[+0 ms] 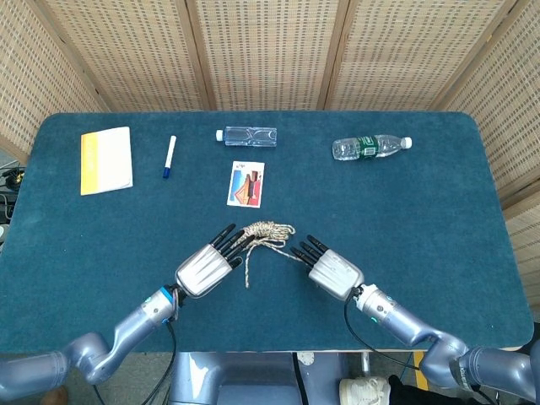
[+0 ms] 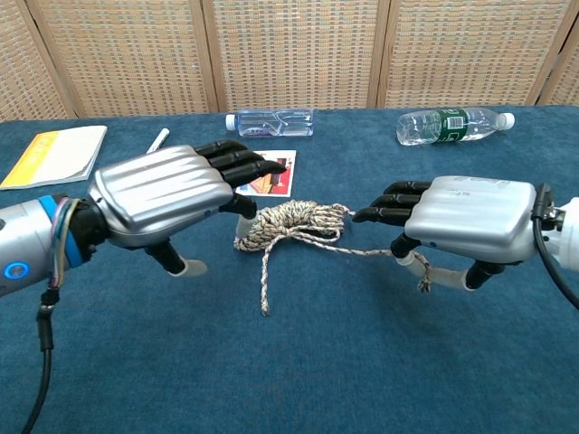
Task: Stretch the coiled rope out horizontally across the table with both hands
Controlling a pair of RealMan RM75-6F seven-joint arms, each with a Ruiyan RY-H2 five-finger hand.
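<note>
The coiled rope lies at the table's centre, and one loose end trails toward the front edge. My left hand hovers at the coil's left with its fingers stretched over the edge of the coil and nothing in its grasp. My right hand is just right of the coil. A strand runs from the coil to under this hand, and its thumb pinches the strand, whose short tip dangles beside the thumb.
A picture card lies just behind the coil. Further back are a clear bottle, a green-labelled bottle, a pen and a yellow notebook. The blue table ends close in front of both hands.
</note>
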